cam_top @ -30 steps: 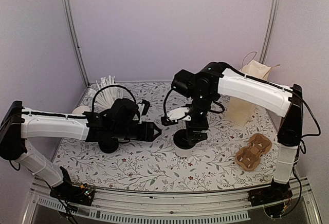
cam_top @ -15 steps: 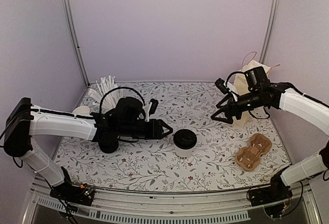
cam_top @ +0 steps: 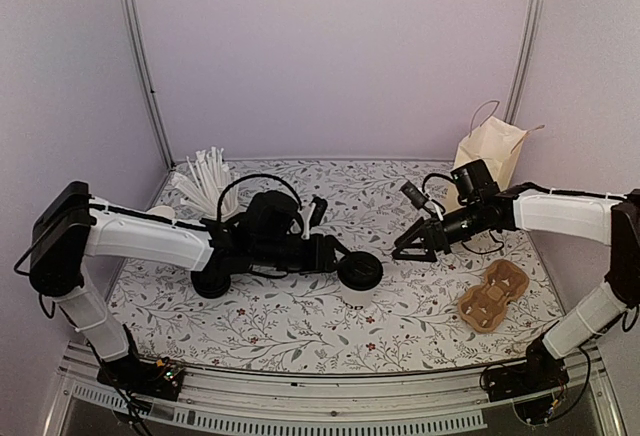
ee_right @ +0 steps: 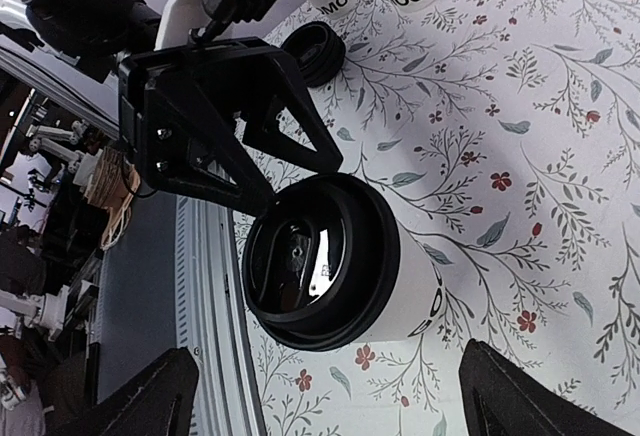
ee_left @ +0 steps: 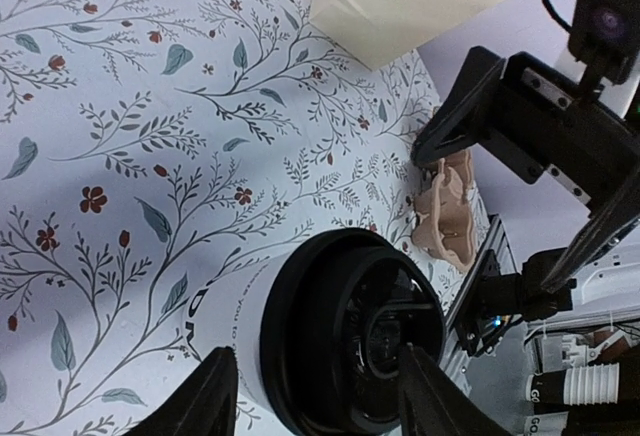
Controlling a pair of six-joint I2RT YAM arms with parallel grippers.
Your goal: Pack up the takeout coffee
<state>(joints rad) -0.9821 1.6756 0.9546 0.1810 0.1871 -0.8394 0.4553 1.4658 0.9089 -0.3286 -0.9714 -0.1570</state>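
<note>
Brown pulp carrier (cam_top: 492, 294) nearest, low right on the floral counter (cam_top: 300, 326), wells empty, probably set there to take a cup. Just beyond it, at frame centre, takeout coffee (cam_top: 359, 274): white paper cup, black lid pressed on, upright on the counter, not yet packed. Pointed at it from the left of the frame, left gripper (cam_top: 343, 256), laid low and level so as to meet the cup side-on rather than from above; roughly half spread, one finger on each side of the lid in the wrist view, nothing lifted; contact with the cup impossible to confirm. On the other side, near the cup but apart from it, right gripper (cam_top: 402, 250), spread wide and empty, aimed at the lid, moving in toward the cup. Farther back, upper right, paper bag (cam_top: 490, 151) upright with mouth up, likely the destination. Back left, white sticks (cam_top: 205, 181) fanned in a cup, out of the way.
</note>
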